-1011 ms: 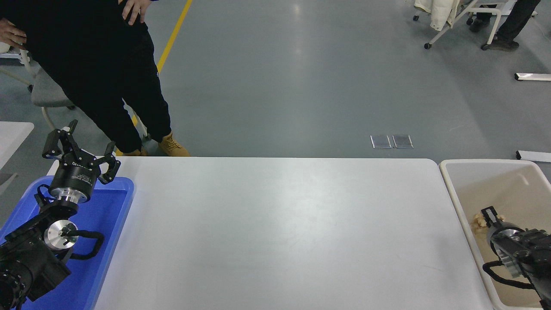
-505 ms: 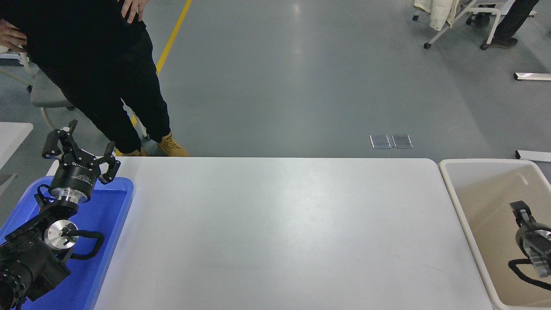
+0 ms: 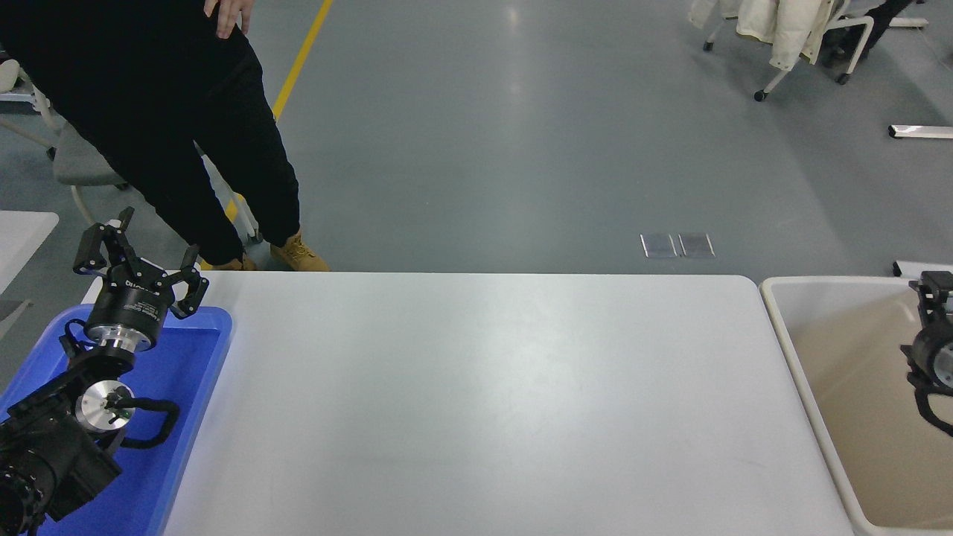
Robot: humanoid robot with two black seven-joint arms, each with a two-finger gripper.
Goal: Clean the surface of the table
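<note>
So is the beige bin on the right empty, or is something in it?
Looks empty: the beige bin's visible floor is bare. The right claw hangs over its far right side, and the picture edge cuts off the rest.

The right gripper [image 3: 934, 286] is raised from deep inside the beige bin [image 3: 782, 327] to its far right edge, mostly cut off. The person [image 3: 149, 112] is shifted slightly, one hand hidden.
</note>
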